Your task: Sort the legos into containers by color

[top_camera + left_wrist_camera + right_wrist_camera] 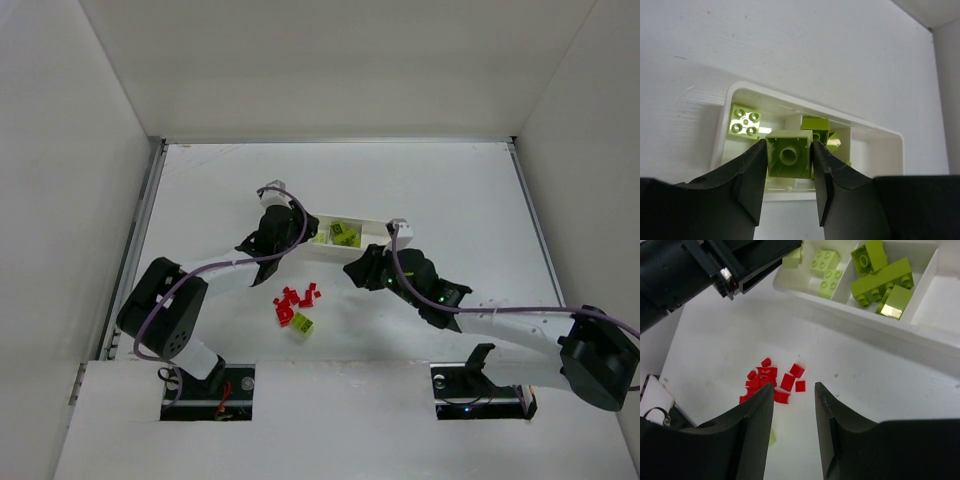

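One lime-green brick sits clamped between the fingers of the left tool, its hollow underside turned to the wrist camera. It is held over the end compartment of the white tray, where a paler green brick lies studs-up. More green bricks lie in the neighbouring compartment. The right tool hangs above the desk, jaws partly apart with nothing between them. The heap of red bricks lies loose to the left of it, near the tray but apart from it. A stray green brick rests just beside that heap.
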{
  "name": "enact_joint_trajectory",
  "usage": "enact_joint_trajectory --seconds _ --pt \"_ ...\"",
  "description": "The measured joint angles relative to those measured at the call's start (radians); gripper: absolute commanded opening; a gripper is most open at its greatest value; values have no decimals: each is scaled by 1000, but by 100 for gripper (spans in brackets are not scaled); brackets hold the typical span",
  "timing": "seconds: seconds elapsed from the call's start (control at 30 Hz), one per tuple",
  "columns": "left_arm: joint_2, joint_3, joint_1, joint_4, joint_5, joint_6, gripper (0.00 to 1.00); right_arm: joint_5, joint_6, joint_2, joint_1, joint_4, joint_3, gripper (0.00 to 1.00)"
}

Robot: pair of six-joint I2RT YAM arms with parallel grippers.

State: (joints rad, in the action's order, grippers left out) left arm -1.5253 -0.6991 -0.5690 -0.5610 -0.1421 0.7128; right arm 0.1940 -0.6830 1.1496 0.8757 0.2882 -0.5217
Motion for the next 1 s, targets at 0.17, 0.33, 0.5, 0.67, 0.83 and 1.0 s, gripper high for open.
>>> enact_joint_trajectory --seconds 0.17,0.33,0.5,0.67,0.83,1.0 --pt "-55 -51 -11 55 -27 -37 42 16 11 27 39 -2 2 51" --pt "-58 -58 -14 75 -37 -51 49 21 37 113 118 -9 -11 60" --pt "-17 -52 -14 103 -39 -55 51 16 91 179 215 -16 -63 66" --pt "107 0 -13 101 -38 -50 49 12 164 222 301 -19 -135 72" --pt "279 112 -6 109 -29 -29 49 -14 234 313 363 -50 -228 72" --pt "444 211 36 149 -10 -2 49 -19 275 409 379 -112 -296 69"
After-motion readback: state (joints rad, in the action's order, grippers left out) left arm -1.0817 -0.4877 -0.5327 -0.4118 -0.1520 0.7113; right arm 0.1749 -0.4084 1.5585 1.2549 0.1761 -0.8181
